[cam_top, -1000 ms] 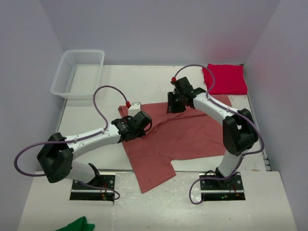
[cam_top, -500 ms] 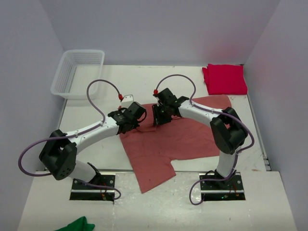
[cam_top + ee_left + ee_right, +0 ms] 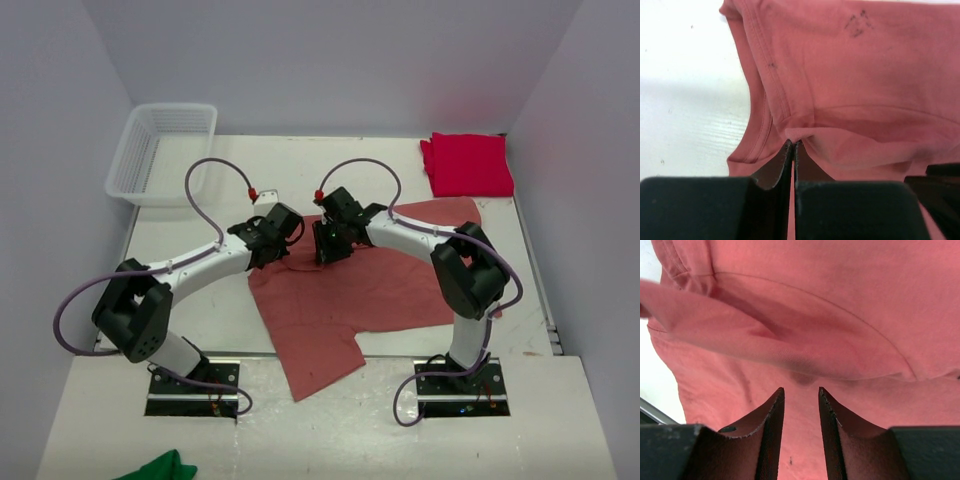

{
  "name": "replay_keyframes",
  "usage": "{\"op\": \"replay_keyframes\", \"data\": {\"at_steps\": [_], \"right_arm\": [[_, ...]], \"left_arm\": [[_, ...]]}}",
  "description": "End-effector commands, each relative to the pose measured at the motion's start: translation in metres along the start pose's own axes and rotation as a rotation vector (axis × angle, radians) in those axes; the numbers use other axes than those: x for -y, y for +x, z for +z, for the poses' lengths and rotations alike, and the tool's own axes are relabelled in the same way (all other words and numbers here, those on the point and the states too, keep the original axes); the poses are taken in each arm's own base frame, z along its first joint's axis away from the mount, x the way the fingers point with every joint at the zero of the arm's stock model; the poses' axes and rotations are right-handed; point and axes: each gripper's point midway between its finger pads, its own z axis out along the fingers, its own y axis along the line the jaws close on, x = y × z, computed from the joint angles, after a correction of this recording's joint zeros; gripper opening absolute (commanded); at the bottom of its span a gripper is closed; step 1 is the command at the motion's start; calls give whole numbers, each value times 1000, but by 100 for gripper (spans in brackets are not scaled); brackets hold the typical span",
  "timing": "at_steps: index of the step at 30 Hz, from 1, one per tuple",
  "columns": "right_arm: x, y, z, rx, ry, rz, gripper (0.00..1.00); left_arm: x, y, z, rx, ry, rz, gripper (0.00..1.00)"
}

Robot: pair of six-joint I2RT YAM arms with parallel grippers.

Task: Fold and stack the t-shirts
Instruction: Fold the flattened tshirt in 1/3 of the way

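Left wrist: salmon t-shirt (image 3: 855, 85) fold pinched btwn left gripper (image 3: 793, 144) jaws.

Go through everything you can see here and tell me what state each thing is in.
Salmon shirt: spread out on the table, unfolded, one edge pinched.
Crimson shirt: folded, at the far right corner.
Left claw: shut on the salmon shirt.
Right claw: open, over the salmon shirt.
Basket: upright.
Green cloth: crumpled at the near edge.

White basket (image 3: 160, 150) at the table's (image 3: 300, 165) far left corner, green cloth (image 3: 160, 467) at the table's near left edge
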Motion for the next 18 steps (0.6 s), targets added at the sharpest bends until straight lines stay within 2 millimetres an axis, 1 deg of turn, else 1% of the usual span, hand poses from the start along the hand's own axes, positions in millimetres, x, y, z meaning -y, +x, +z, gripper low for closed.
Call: {"op": "replay_keyframes", "data": {"at_steps": [1,3,7,14,18], "right_arm": [[-12,1,2,0,-26,-10,34],[-12,1,2,-1,-20,-12,35],[-12,2,2,-3,-18,-15,35],[-9,1,9,-14,1,-16,34],[-11,-2,14,-19,-3,-17,34]], "left_arm": [[10,-34,2,84,16,-31,0],[7,-41,6,92,12,-43,0],[3,-46,14,90,2,-51,0],[1,-46,25,81,-4,-50,0],[0,-47,29,80,-5,-52,0]]}}
